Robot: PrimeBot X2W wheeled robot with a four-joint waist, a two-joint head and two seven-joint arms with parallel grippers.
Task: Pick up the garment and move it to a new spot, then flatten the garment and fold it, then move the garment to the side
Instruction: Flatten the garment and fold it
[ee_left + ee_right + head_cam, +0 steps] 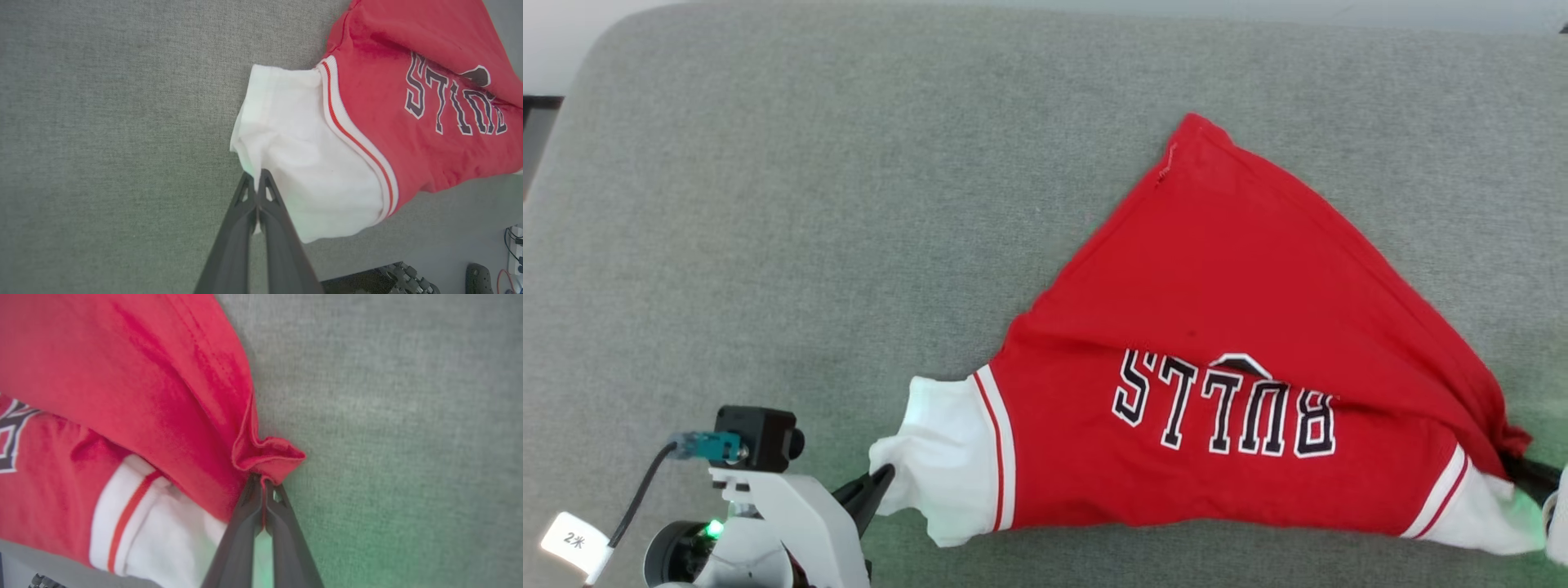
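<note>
Head looks down, far; wrists close, seemingly oblique; share garment (1217, 327).

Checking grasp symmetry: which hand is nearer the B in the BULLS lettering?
Right. The right hand pinches the garment's red edge on the B side; the left hand grips the white sleeve at the opposite end, past the S.

The garment (1225, 278) is red with white sleeves, white-and-red striped trim and black, white-edged letters. Under the garment the table (768, 204) is flecked grey; my left claw (256, 174) and right claw (261, 479) are dark grey.
</note>
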